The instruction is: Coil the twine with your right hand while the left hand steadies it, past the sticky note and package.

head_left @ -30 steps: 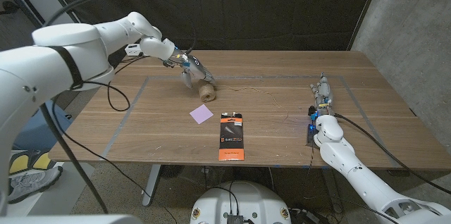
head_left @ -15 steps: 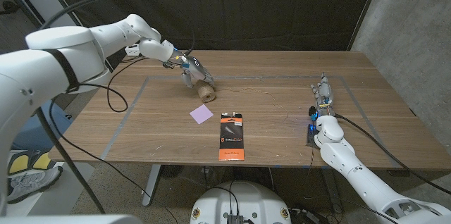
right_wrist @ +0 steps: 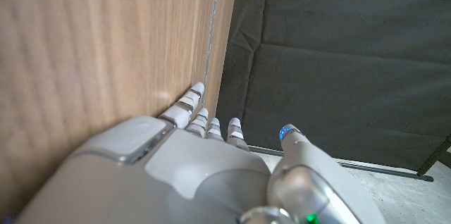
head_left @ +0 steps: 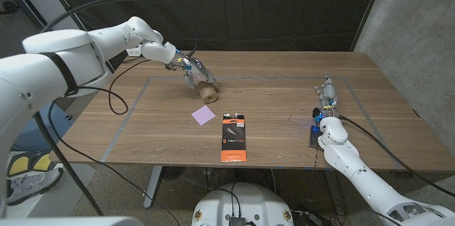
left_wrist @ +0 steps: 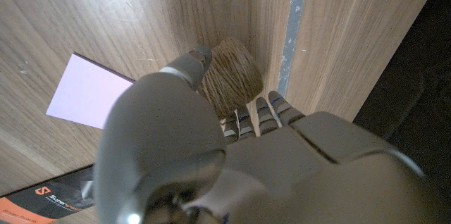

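On a wooden tabletop [head_left: 284, 123], the left robot hand [head_left: 193, 70] reaches in from the far left and rests against a ball of brown twine [head_left: 207, 93], its fingers [left_wrist: 243, 120] open beside the ball, while a thin loose strand trails across the wood toward the right. Just in front of the ball lies a pale purple sticky note [head_left: 202, 114], and beside that an orange and black package [head_left: 233, 137]. The right robot hand [head_left: 326, 97] waits near the right edge, well apart from the twine, holding nothing, fingers straight and close together.
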You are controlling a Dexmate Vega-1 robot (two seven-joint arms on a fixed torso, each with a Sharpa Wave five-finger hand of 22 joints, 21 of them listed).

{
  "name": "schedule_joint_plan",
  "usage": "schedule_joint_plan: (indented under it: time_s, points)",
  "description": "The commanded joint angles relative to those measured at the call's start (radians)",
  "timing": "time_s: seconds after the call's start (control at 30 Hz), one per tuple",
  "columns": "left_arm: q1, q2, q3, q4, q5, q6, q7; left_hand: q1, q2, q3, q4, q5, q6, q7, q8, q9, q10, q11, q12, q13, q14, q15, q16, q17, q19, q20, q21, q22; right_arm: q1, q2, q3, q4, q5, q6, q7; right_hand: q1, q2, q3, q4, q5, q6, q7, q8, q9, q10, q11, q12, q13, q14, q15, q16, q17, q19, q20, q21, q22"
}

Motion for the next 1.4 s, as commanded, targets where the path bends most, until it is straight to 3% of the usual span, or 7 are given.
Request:
schedule_joint_plan:
  time_s: [0.03, 0.27, 0.57, 0.77, 1.4]
  points:
    - [0.061, 0.078, -0.069, -0.133, -0.012, 0.054, -0.041, 0.01, -0.001, -0.007, 0.003, 0.004, -0.001, 0.0, 0.0, 0.004, -0.008, 0.004, 0.008, 0.008, -0.004, 0.002, 0.007, 0.007, -0.007, 0.003, -0.001, 0.005, -0.009, -0.001, 0.005, 0.012, 0.008, 0.004, -0.002, -0.009, 0.001, 0.01, 0.0, -0.002, -0.01, -0.002, 0.007, 0.002, -0.013, 0.001, 0.009, 0.002, -0.002, 0.001, 0.003, 0.004, 0.004, 0.003, 0.005, 0.003]
    - [0.147, 0.17, -0.157, -0.277, -0.007, 0.108, -0.048, 0.009, 0.001, -0.022, 0.007, 0.003, 0.028, -0.006, 0.017, 0.012, 0.007, 0.0, 0.031, 0.023, 0.013, -0.005, 0.022, 0.02, 0.001, 0.004, 0.003, 0.007, -0.013, -0.003, 0.007, 0.009, 0.011, 0.004, 0.003, -0.01, 0.001, 0.011, 0.001, -0.002, -0.01, -0.003, 0.008, 0.002, -0.012, 0.001, 0.009, 0.002, -0.002, 0.001, 0.004, 0.004, 0.005, 0.003, 0.005, 0.003]
    - [0.214, 0.22, -0.244, -0.347, 0.031, 0.133, -0.016, 0.022, 0.011, -0.046, 0.007, 0.001, 0.093, -0.012, 0.055, 0.027, 0.045, -0.011, 0.083, 0.06, 0.071, -0.019, 0.068, 0.053, 0.032, 0.007, 0.017, 0.012, -0.014, -0.004, 0.007, 0.006, 0.015, 0.002, 0.01, -0.011, 0.001, 0.012, 0.001, -0.002, -0.01, -0.002, 0.008, 0.002, -0.011, 0.001, 0.01, 0.002, -0.002, 0.001, 0.004, 0.004, 0.005, 0.002, 0.006, 0.003]
    - [0.228, 0.219, -0.27, -0.334, 0.056, 0.123, 0.032, 0.063, 0.024, -0.082, 0.0, -0.002, 0.196, -0.032, 0.125, 0.058, 0.122, -0.031, 0.168, 0.128, 0.163, -0.05, 0.164, 0.124, 0.103, -0.002, 0.047, 0.022, -0.013, -0.006, 0.004, 0.002, 0.016, -0.002, 0.015, -0.012, 0.001, 0.012, 0.001, -0.002, -0.011, -0.002, 0.008, 0.002, -0.011, 0.001, 0.01, 0.002, -0.001, 0.001, 0.005, 0.004, 0.006, 0.001, 0.006, 0.003]
    - [0.245, 0.22, -0.304, -0.341, 0.064, 0.138, 0.033, 0.091, 0.024, -0.103, -0.002, 0.001, 0.214, -0.039, 0.153, 0.076, 0.134, -0.033, 0.198, 0.164, 0.171, -0.059, 0.209, 0.167, 0.118, -0.003, 0.056, 0.028, -0.014, -0.007, 0.006, -0.001, 0.017, -0.003, 0.014, -0.015, 0.001, 0.013, 0.002, -0.002, -0.011, -0.002, 0.009, 0.002, -0.011, 0.002, 0.011, 0.002, -0.001, 0.0, 0.005, 0.004, 0.007, 0.002, 0.006, 0.003]
